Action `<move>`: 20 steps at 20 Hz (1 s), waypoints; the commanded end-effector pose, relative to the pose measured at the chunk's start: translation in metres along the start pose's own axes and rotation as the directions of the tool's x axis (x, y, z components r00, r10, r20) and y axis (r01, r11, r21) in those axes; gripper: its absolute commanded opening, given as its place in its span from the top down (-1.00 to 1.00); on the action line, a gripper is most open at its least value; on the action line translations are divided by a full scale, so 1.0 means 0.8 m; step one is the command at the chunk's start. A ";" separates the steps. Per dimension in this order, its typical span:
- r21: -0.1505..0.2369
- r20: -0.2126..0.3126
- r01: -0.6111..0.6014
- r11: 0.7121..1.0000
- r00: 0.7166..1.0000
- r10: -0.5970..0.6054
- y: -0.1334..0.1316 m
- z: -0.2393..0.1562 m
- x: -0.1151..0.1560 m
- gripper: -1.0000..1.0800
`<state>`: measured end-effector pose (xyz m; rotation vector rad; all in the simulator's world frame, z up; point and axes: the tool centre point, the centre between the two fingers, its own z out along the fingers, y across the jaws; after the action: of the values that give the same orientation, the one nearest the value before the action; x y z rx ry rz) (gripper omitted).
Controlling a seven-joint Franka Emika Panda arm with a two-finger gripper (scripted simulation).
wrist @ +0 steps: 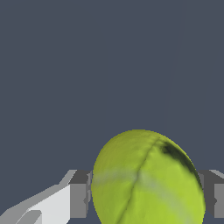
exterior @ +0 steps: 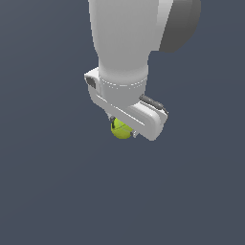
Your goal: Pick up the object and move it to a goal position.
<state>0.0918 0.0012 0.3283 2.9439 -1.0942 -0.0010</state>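
The object is a small yellow-green ball (exterior: 119,129) tucked under the white hand of the arm in the exterior view, partly hidden by the hand's body. In the wrist view the ball (wrist: 146,179) fills the space between the two grey fingers (wrist: 78,194), which press on it from both sides. My gripper (exterior: 122,130) is shut on the ball, and its fingertips show on either side of it below the hand in the exterior view. The ball looks lifted off the ground, though no shadow or surface detail confirms the height.
A plain dark blue-grey background surrounds the arm in both views. No other objects, edges or markers show.
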 end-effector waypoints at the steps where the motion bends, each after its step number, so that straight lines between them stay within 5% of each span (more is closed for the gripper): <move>1: 0.001 -0.001 0.000 1.000 1.000 0.000 -0.002 -0.015 0.008 1.00; 20: 0.001 0.000 0.000 1.000 1.000 0.000 -0.013 -0.079 0.049 1.00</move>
<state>0.1270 -0.0157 0.3880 2.9441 -1.0940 -0.0025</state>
